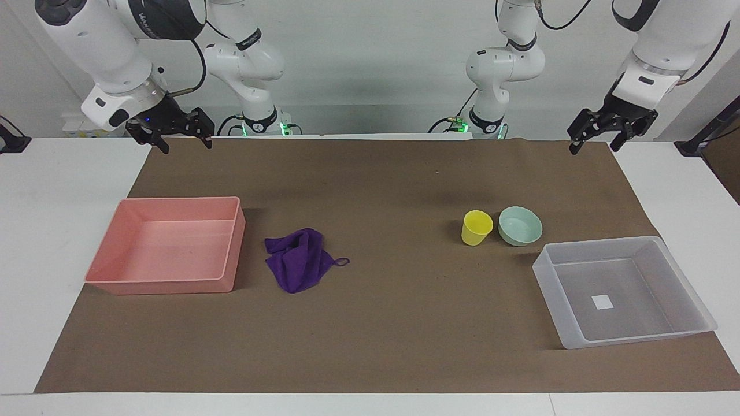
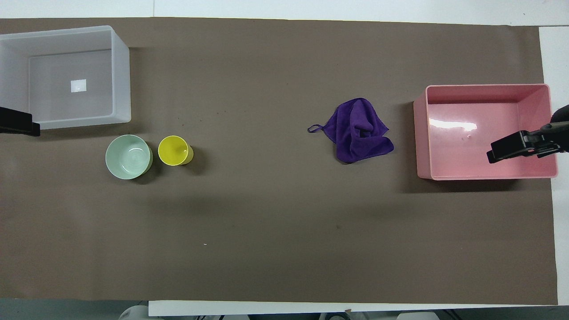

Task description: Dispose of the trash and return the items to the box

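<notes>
The box [image 1: 623, 292] makes a good landmark: it sits on the worktop [image 1: 393, 323] toward the left arm's end, holding nothing but a small white square on its floor. The cup [image 1: 477, 227] and bowl [image 1: 520, 226] stand upright just beside it, slightly nearer the robots, the bowl closer to it and the two almost touching, so each looks like a short carry. The cloth [image 1: 299, 267] lies crumpled well apart from the box, beside the pink tray [image 1: 167, 245], probably where trash goes. Both arms wait raised. The left tool [image 1: 601, 136] and right tool [image 1: 173, 134] hang with fingers spread, holding nothing; nothing appears started.
</notes>
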`<act>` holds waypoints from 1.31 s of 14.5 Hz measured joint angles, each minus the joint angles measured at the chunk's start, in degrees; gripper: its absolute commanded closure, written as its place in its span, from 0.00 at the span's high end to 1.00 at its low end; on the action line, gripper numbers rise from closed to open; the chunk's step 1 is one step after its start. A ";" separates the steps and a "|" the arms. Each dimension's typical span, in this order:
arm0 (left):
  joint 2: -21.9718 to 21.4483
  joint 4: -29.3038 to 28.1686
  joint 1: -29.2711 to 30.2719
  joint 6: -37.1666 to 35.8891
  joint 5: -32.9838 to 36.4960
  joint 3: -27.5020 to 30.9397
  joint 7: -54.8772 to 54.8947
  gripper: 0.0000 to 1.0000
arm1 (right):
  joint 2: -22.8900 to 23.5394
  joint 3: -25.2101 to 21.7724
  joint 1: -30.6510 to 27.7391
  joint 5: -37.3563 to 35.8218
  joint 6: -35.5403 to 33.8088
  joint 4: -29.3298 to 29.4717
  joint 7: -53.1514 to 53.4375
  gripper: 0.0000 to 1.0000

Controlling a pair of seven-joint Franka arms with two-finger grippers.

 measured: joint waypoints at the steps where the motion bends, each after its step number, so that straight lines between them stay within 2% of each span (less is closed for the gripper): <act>1: 0.38 0.28 0.00 -0.41 0.00 0.00 0.05 1.00 | 0.00 0.00 0.00 -0.12 0.21 0.00 -0.07 0.99; 3: 1.25 0.13 0.00 -0.38 0.00 0.01 0.18 1.00 | 0.00 0.04 0.02 -0.91 1.40 -0.05 -0.66 0.99; 5: 1.67 -2.28 0.00 2.87 0.00 0.03 0.18 1.00 | 0.00 0.06 0.02 -1.32 2.22 -0.33 -1.13 0.99; 7: 1.24 -9.88 0.02 10.62 0.01 0.16 -0.23 1.00 | -0.01 0.08 0.03 -1.34 3.31 -0.72 -1.17 0.99; 10: 0.59 -27.43 0.01 28.86 0.00 0.28 -2.75 1.00 | 0.49 0.17 1.33 -1.34 7.95 -2.87 -1.00 0.99; 12: 1.51 -36.58 -0.02 38.75 0.00 0.14 -3.76 1.00 | 2.46 0.23 3.85 -1.33 12.08 -3.95 1.55 0.99; 15: 2.85 -40.32 0.08 41.20 0.00 0.33 -4.06 0.99 | 7.59 0.37 9.40 -1.25 19.43 -4.16 8.98 0.99; 16: 2.94 -40.97 0.11 41.29 0.00 0.41 -4.39 0.84 | 9.42 0.41 11.29 -1.25 21.82 -4.19 11.51 0.99; 17: 2.97 -41.89 0.12 41.80 0.00 0.43 -4.64 0.63 | 11.25 0.47 13.06 -1.25 24.06 -4.22 14.01 0.99; 18: 3.03 -43.16 0.11 43.39 0.00 0.41 -5.29 0.38 | 12.99 0.51 14.58 -1.25 26.23 -4.24 16.27 0.99; 19: 3.14 -44.61 0.07 45.95 0.00 0.38 -6.45 0.07 | 14.66 0.53 15.94 -1.25 28.33 -4.27 18.17 0.99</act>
